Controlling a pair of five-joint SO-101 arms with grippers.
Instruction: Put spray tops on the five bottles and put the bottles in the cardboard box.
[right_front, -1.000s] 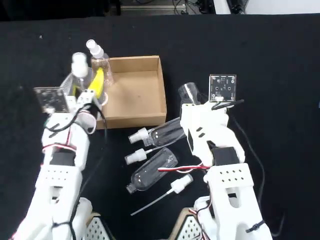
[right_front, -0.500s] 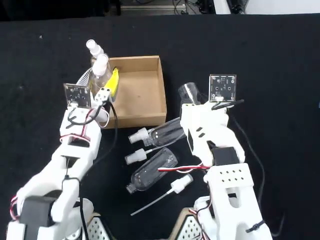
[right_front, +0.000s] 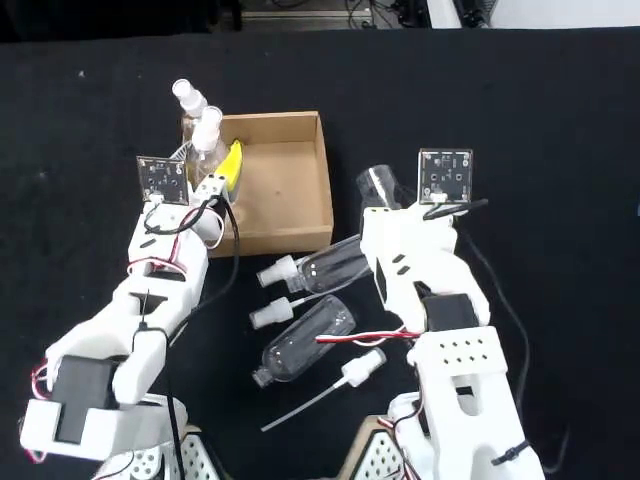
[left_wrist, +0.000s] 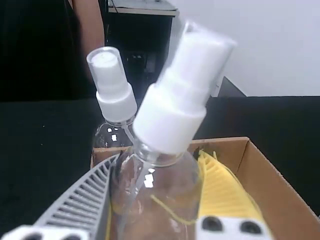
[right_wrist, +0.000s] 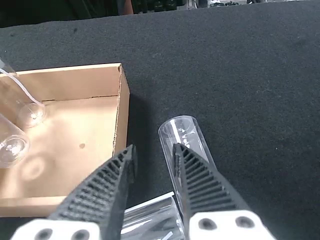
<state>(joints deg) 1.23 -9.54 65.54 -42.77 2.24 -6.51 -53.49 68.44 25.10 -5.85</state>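
Black cloth covers the table (right_front: 560, 100), and at the far left corner of the cardboard box (right_front: 327, 180) my left gripper (right_front: 205, 163) is clamped on a capped bottle (left_wrist: 165, 145), tilted close to the standing bottle (left_wrist: 112, 95) there; lowered crooked, I'd guess it could topple that one or snag the box wall. My right gripper (right_wrist: 152, 150), fingers slightly parted and empty, sits beside a clear bottle (right_wrist: 186, 137) lying off the box's right edge, which a nudge could roll. No label or print is legible.

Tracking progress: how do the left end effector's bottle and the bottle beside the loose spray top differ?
The held bottle wears a spray top; the table bottle has a bare neck. The held bottle is near upright at the box; the table bottle lies on its side. Both are clear.
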